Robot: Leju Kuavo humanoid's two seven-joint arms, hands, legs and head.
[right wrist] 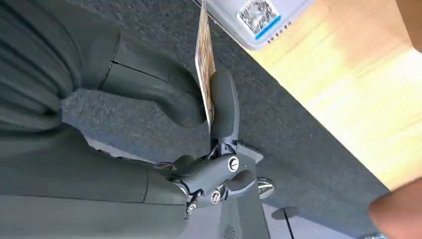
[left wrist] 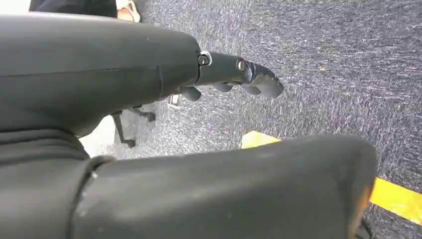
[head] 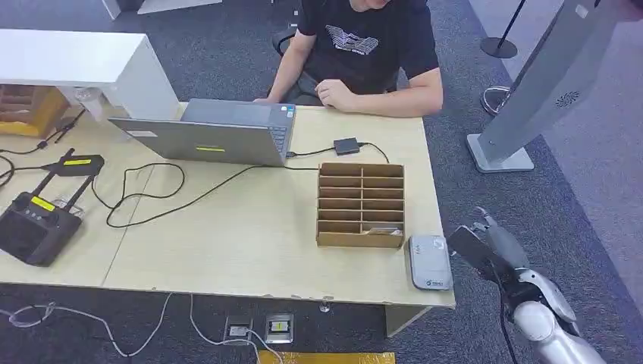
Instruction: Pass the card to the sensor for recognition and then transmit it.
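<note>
1. Holding the card (right wrist: 205, 59) in the right hand (right wrist: 214, 124), just off the bench (head: 250, 235) edge, beside the sensor (head: 431, 262); the card is not over it yet.
2. Step in hand, as I judge it: bringing the card to the sensor for reading. The next move calls for swinging the card in over the sensor's top face, flat and close.
3. Card sits edge-on, pinched between the thick thumb and one of the dark fingers (right wrist: 225, 107); its upper part sticks out toward the sensor.
4. Left hand (left wrist: 234, 74) hangs over the carpet, fingers slightly curled and apart, holding nothing.
5. Cardboard divider box (head: 361, 205) stands just beside the sensor; a person sits at the laptop (head: 220, 136) across the bench.
</note>
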